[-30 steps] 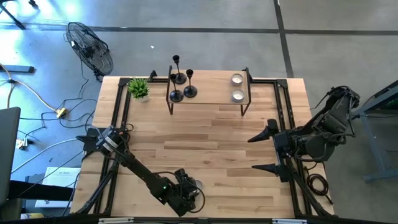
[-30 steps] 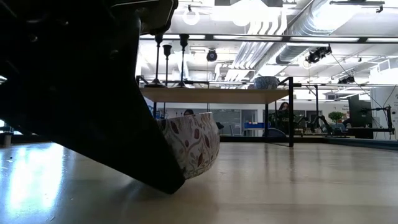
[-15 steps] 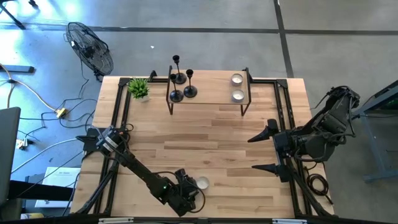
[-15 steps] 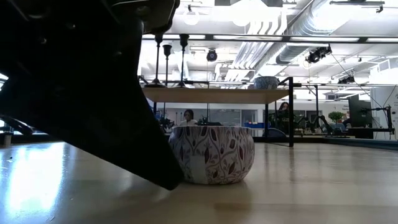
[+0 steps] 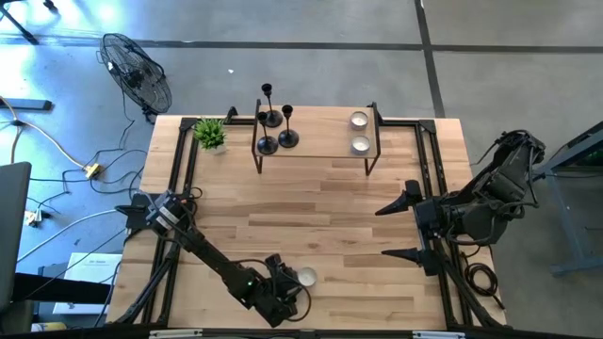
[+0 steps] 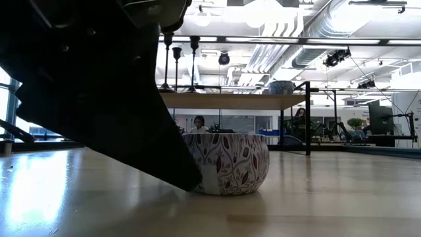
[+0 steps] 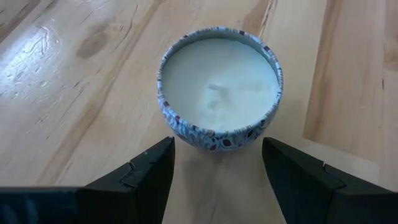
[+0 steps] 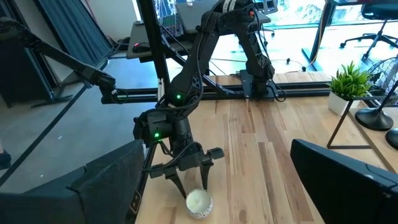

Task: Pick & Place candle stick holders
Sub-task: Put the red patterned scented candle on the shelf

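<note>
A small round tin candle cup with a leaf-patterned wall and white wax filling (image 7: 219, 87) is seen standing upright on the light wooden table (image 5: 330, 207) near its front edge, just ahead of the left pincer (image 7: 217, 177). The pincer's two dark fingers are spread partly open on either side of the cup's near side, apart from its wall, and nothing is held. The cup is judged light, stiff and smooth-sided, so a grip across the middle of its wall, low down, is advised; the wax top is best left untouched. The three slim black candle stick holders (image 5: 275, 121) and two more silvery cups (image 5: 359, 132) stand on the raised wooden shelf (image 5: 320, 141) at the table's far side. The right pincer (image 5: 398, 229) is held wide open, empty, at the right edge.
</note>
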Robot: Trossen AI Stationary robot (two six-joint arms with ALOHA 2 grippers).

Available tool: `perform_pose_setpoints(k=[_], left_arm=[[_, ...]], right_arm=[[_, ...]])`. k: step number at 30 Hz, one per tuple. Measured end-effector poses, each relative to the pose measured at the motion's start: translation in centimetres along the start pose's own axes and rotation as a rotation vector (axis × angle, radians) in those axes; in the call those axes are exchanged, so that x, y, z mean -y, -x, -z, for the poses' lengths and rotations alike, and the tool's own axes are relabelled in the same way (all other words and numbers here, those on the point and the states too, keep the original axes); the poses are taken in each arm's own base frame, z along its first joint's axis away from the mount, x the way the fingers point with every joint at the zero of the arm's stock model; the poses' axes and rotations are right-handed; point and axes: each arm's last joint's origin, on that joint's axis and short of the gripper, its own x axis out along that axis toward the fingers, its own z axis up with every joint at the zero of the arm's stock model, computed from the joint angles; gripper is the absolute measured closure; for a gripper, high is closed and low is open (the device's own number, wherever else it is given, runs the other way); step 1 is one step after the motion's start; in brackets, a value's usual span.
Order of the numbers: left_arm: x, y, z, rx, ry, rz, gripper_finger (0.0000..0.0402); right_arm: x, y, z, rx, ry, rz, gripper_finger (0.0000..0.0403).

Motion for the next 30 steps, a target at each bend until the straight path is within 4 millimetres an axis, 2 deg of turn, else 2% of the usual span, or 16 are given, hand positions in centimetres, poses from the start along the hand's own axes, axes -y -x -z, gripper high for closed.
perform_pose_setpoints(k=[30], left_arm=[[-0.04, -0.11, -0.43, 0.064, 0.021, -0.027, 0.0162]], right_arm=[[0.02, 0.0, 0.05, -0.004, 0.003, 0.002, 0.0006]])
